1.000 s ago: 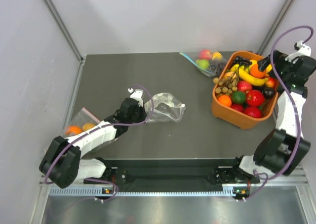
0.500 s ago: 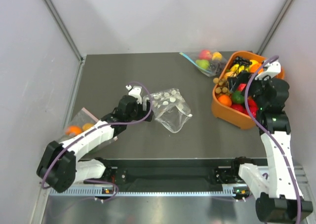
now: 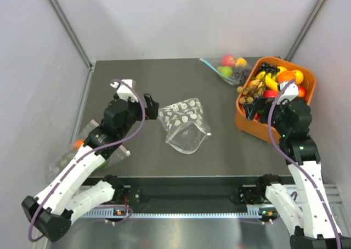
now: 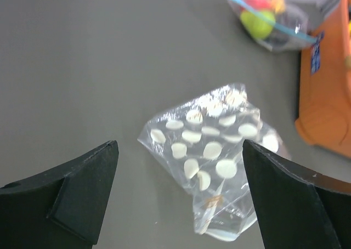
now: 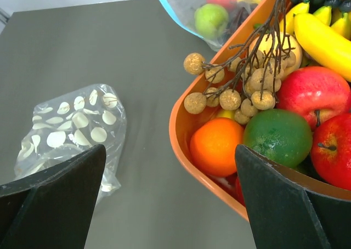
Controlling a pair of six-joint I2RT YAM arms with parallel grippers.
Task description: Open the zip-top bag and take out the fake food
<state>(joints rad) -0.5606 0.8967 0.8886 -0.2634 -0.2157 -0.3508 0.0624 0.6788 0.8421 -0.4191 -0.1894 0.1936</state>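
The polka-dot zip-top bag point(image 3: 185, 125) lies crumpled on the dark table with no fruit showing inside it point(image 4: 214, 150). My left gripper point(image 3: 152, 107) hovers just left of it, open, with nothing between its fingers point(image 4: 180, 147). The fake food sits in the orange bin point(image 3: 269, 133): an orange ball point(image 5: 216, 145), a yellow banana point(image 5: 323, 38) and a bunch of tan berries point(image 5: 230, 95) hanging over the rim. My right gripper point(image 3: 253, 111) is open over the bin's left edge point(image 5: 170, 150), holding nothing.
A plain clear bag with a blue zip strip point(image 3: 229, 68) holds fruit at the back, beside the bin. Another clear bag with orange fruit point(image 3: 82, 145) lies at the left table edge under my left arm. Walls close in on three sides.
My left gripper opened, let go of the polka-dot bag and drew back to the left. The bag dropped onto the table. My right arm swung from the bin's far right to its left edge.
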